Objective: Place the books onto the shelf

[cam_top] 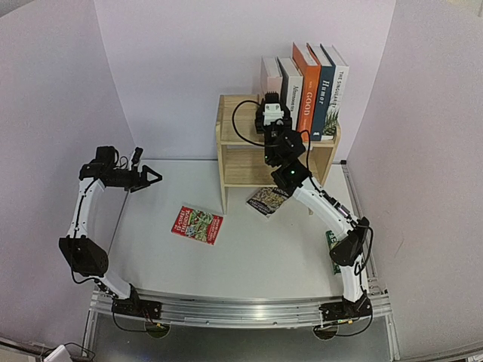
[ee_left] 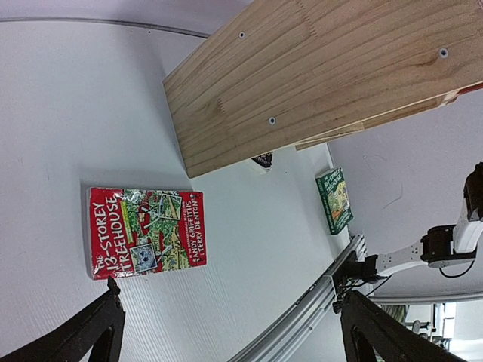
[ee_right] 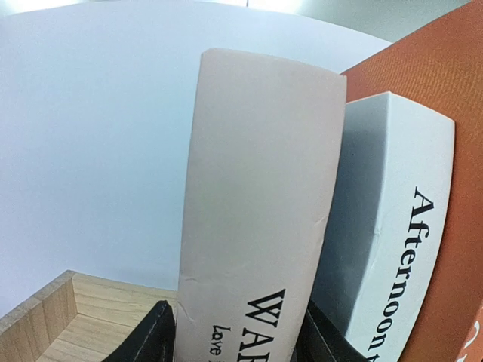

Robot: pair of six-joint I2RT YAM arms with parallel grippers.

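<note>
The light wooden shelf [cam_top: 241,162] stands at the back, and several books stand upright on its top. At the left end of that row is a pale pink book [cam_top: 270,75], beside a grey-white one [cam_top: 291,87], an orange one [cam_top: 308,83] and a dark teal one [cam_top: 323,90]. My right gripper [cam_top: 272,113] is shut on the pale pink book [ee_right: 256,188], with a finger on each side of its spine. A red book [cam_top: 197,224] lies flat on the table. My left gripper [cam_top: 155,179] hovers open, high at the left, with the red book [ee_left: 145,231] below it.
A dark patterned book [cam_top: 266,200] lies at the shelf's foot under the right arm. A green book [cam_top: 333,245] lies near the right arm's elbow, partly hidden. An aluminium rail [cam_top: 241,311] runs along the near edge. White walls enclose the table.
</note>
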